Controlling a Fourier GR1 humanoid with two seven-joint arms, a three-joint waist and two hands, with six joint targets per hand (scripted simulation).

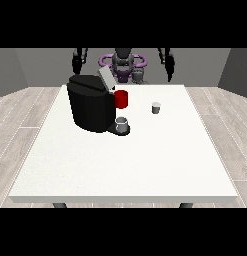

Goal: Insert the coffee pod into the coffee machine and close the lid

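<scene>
Grey walls and a pale plank floor ring my white table (pixel 145 165). At the view's left, one hand (pixel 76 62) hangs raised beyond the far edge, over nothing; I cannot tell how its fingers lie. Next comes the black machine (pixel 90 107), far-left on the table, its lid (pixel 106 79) tilted up and open, a red part (pixel 121 99) on its right side and a grey cup (pixel 122 123) on its base. Right of that, well apart from the machine, the pod (pixel 156 107) stands upright alone. At the view's right, my other hand (pixel 170 69) hangs high beyond the far edge; its fingers I cannot tell either. The pod lies nearer than that hand and slightly left, well apart from it. To do the pickup well, I judge I should bring this hand down over the pod, take it by its sides and keep it upright for the open slot.
</scene>
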